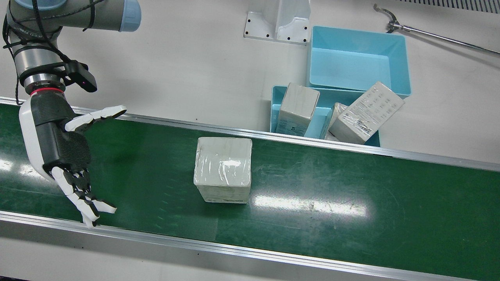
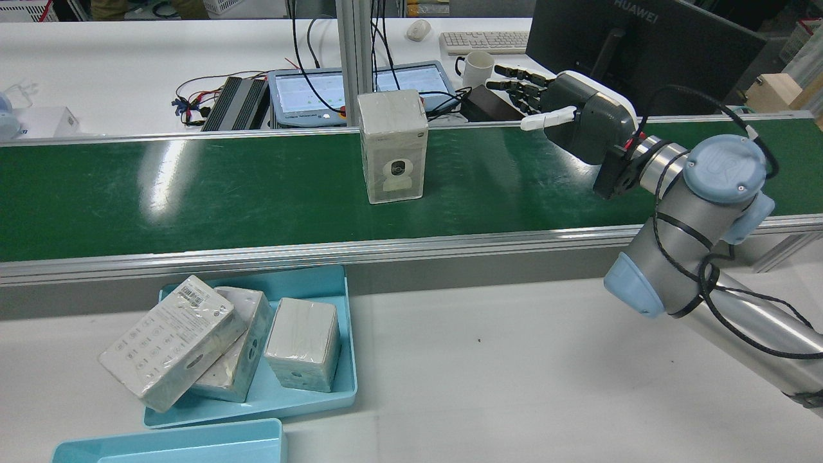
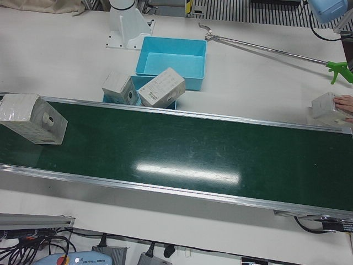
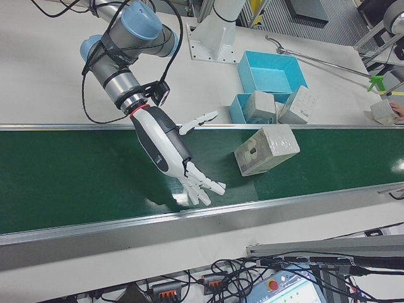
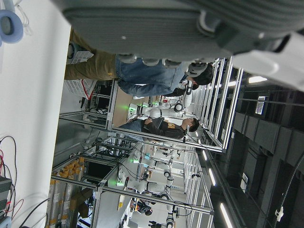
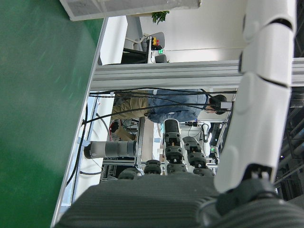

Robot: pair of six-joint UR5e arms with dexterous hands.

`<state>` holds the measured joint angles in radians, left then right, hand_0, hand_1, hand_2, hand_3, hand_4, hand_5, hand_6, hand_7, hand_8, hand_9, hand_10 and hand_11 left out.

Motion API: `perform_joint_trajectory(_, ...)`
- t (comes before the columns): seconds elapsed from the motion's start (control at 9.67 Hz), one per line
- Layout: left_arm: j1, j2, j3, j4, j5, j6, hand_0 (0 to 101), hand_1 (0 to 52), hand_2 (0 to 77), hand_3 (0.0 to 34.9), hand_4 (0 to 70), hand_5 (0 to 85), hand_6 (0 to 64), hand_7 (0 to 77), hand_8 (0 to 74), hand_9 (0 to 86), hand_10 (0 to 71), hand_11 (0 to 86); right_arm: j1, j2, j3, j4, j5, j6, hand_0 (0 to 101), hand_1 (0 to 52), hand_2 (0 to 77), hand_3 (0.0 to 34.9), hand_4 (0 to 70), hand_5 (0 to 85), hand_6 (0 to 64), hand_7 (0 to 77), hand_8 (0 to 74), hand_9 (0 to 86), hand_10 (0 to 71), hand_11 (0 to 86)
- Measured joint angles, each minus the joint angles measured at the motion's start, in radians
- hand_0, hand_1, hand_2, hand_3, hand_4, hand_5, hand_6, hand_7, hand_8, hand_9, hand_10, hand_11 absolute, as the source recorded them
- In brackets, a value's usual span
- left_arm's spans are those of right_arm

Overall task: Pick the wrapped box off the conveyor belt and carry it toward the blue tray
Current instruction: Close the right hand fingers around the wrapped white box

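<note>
The wrapped box [image 1: 223, 169] stands upright on the green conveyor belt [image 1: 351, 187]; it also shows as the box [image 2: 392, 145] in the rear view and the box [image 4: 266, 149] in the right-front view. My right hand [image 1: 62, 152] hovers over the belt, well to the left of the box in the front view, open with its fingers spread and touching nothing. The blue tray [image 1: 274, 105] lies just behind the belt and holds three wrapped boxes. My left hand [image 5: 156, 23] shows only in its own view, as a grey palm, open and holding nothing.
A deeper blue bin [image 1: 357, 62] sits behind the tray. A long reacher tool [image 1: 429, 37] lies on the white table. At the belt's far end a person's hand [image 3: 345, 102] rests on another wrapped box [image 3: 327, 109]. Aluminium rails edge the belt.
</note>
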<state>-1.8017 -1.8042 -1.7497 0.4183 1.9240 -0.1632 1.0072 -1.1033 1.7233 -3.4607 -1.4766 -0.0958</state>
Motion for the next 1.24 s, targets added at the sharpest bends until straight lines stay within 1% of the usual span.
perform_joint_trajectory(0.31,0.000,0.000,0.000,0.000,0.000,0.000,0,0.0,0.5,0.0,0.5,1.1,0.0,0.5,0.5,0.5,0.5,0.5,0.003,0.000,0.019,-0.001,-0.001,-0.003,46,10.9,8.7,0.0,9.3,8.2,7.1,18.0,1.6,3.8,0.0,1.1)
perform_joint_trajectory(0.41,0.000,0.000,0.000,0.000,0.000,0.000,0,0.0,1.1,0.0,0.0,1.1,0.5,0.5,0.5,0.0,0.5,0.5,-0.007,0.003,0.023,-0.001,-0.002,-0.009,45,10.9,8.7,0.0,9.8,8.7,7.1,19.1,4.9,7.1,0.0,1.1)
perform_joint_trajectory(0.62,0.000,0.000,0.000,0.000,0.000,0.000,0,0.0,1.1,0.0,0.0,1.1,0.5,0.5,0.5,0.0,0.5,0.5,-0.043,0.020,0.015,-0.003,0.000,-0.026,45,10.9,11.4,0.0,9.8,9.8,7.1,19.1,4.9,5.4,0.0,1.1)
perform_joint_trajectory(0.72,0.000,0.000,0.000,0.000,0.000,0.000,0,0.0,1.1,0.0,0.0,1.1,0.5,0.5,0.5,0.5,0.5,0.5,-0.056,0.031,0.005,-0.004,0.001,-0.034,45,10.9,11.4,0.0,9.8,9.8,7.1,19.1,4.9,5.4,0.0,1.1)
perform_joint_trajectory(0.83,0.000,0.000,0.000,0.000,0.000,0.000,0,0.0,1.1,0.0,0.0,1.1,0.5,0.5,0.5,0.5,0.5,0.5,-0.065,0.040,-0.006,-0.005,0.002,-0.040,45,12.0,11.4,0.0,9.8,9.8,4.4,19.1,4.4,4.4,0.0,1.1)
perform_joint_trajectory(0.93,0.000,0.000,0.000,0.000,0.000,0.000,0,0.0,1.1,0.0,0.5,1.1,0.5,0.5,0.5,0.0,0.0,0.5,-0.073,0.049,-0.021,-0.006,0.004,-0.045,45,12.0,11.4,0.0,8.7,9.8,5.5,15.8,3.3,3.8,0.0,1.1)
perform_joint_trajectory(1.03,0.000,0.000,0.000,0.000,0.000,0.000,0,0.0,1.1,0.0,0.0,1.1,0.5,0.5,0.5,0.0,0.5,0.5,-0.079,0.063,-0.041,-0.006,0.005,-0.049,45,12.0,11.4,0.0,8.7,9.8,5.5,15.8,3.3,3.8,0.0,1.1)
perform_joint_trajectory(1.14,0.000,0.000,0.000,0.000,0.000,0.000,0,0.0,0.5,0.0,0.0,1.1,0.5,0.5,0.5,0.0,0.0,0.5,-0.086,0.078,-0.061,-0.006,0.005,-0.051,46,13.1,11.4,3.6,7.6,7.6,4.9,14.2,3.3,3.3,0.0,1.1)
perform_joint_trajectory(1.24,0.000,0.000,0.000,0.000,0.000,0.000,0,0.0,0.5,0.0,0.0,1.1,0.0,0.5,0.5,0.5,0.5,0.5,-0.094,0.100,-0.081,-0.007,0.007,-0.052,46,13.1,11.4,3.6,7.6,7.6,4.9,14.2,3.3,3.3,0.0,1.1)
